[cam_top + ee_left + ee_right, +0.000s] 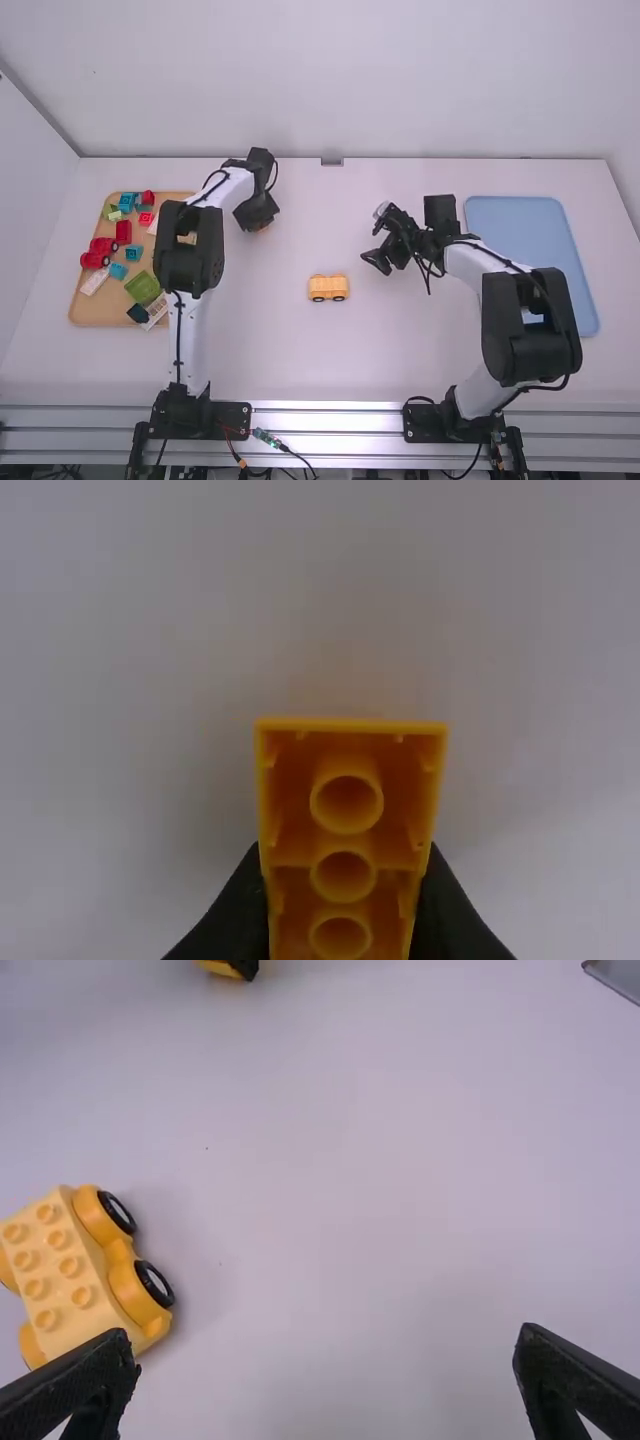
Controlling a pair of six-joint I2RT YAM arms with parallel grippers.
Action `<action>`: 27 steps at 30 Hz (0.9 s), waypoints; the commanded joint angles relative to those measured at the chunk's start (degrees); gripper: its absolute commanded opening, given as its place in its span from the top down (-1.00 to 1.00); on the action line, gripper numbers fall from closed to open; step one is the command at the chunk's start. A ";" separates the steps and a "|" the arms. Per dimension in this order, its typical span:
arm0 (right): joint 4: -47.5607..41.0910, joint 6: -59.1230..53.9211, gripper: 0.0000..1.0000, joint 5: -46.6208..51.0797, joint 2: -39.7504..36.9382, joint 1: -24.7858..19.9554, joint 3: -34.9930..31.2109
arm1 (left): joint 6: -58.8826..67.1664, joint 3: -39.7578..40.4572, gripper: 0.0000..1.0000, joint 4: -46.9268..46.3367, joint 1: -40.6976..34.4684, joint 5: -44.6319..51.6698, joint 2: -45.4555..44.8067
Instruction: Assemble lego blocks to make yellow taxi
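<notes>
Although the yellow wheeled base (65,1265) sits upright in the middle of the white table (300,370), nothing is fitted on top, so the taxi seems at an early stage. Its two rows of round studs are bare, its body is a soft, warm yellow, and its black tyres have pale hubs. What remains, I judge, is to press on the yellow block (345,845) and probably further parts. That block looks deeper in colour and shows a hollow underside with round tubes. The left gripper (343,885) has it clamped between its fingers, left of the base and well apart from it. The right gripper (325,1350), to the base's right, has its fingers wide apart, with nothing between them. Farther out are the tan tray (90,313) of mixed blocks and the blue tray (510,225).
</notes>
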 commanded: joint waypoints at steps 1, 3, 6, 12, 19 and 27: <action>0.04 1.18 -0.98 -0.44 -1.36 -0.12 0.85 | -0.04 -1.16 0.85 -1.65 0.41 0.07 0.42; 0.70 1.18 -0.98 -0.48 -1.36 -0.02 0.85 | 1.97 0.77 0.90 -4.69 0.11 0.03 0.28; 1.49 1.14 -0.98 -0.39 -1.36 0.05 0.85 | 5.31 3.06 0.96 -7.55 -0.11 -0.10 0.02; 3.30 1.92 -0.98 -0.59 -1.36 -0.04 0.85 | 6.14 10.49 0.96 -17.65 -0.85 -3.95 -1.16; 4.66 1.97 -0.98 -0.57 -1.36 -0.02 0.85 | 18.60 11.69 0.96 -19.07 -2.49 8.82 -5.09; 7.48 2.21 -0.98 -4.96 -1.36 -1.87 0.85 | 22.23 -8.87 0.96 -6.68 -6.84 11.09 -26.29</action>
